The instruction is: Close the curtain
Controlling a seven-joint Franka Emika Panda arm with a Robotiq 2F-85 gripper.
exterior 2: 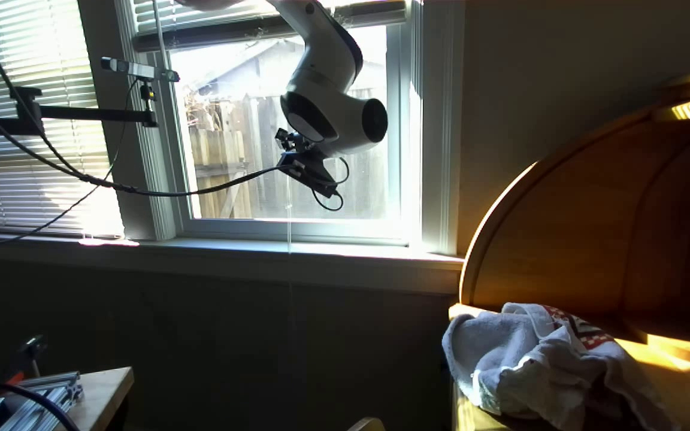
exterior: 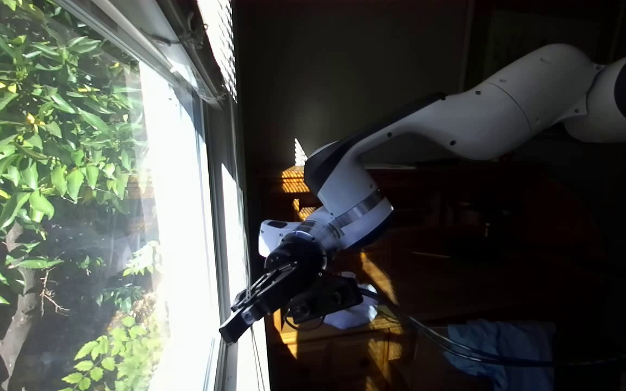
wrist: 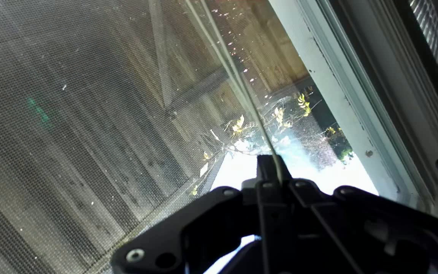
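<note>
1. In the foreground of an exterior view, a pale wooden surface (exterior 2: 105, 383) carries several metal bars (exterior 2: 33, 398).
2. At the lower right of that view, a crumpled light cloth (exterior 2: 518, 365) with a red and dark pattern lies on a sunlit wooden surface (exterior 2: 680, 383).
3. Farther in, the white robot arm (exterior 2: 321, 78) reaches down in front of a window (exterior 2: 345, 230); its pincer (wrist: 272, 165) tilts downward, near the window.
4. The pincer's jaws are pressed together on a thin cord (wrist: 259, 121); in the wrist view two strands run side by side and meet at the grip.
5. Behind the arm, the white slatted blind (exterior 2: 225, 33) is gathered high across that window, its lower edge well above the pincer; daylight comes through below.
6. A second blind (exterior 2: 39, 179) hangs down just beside that window, its bottom edge near the sill (exterior 2: 345, 247).
7. Farthest off, seen through the window, stand a board fence (exterior 2: 225, 149) and, in an exterior view, a leafy bush (exterior: 47, 130).
</note>
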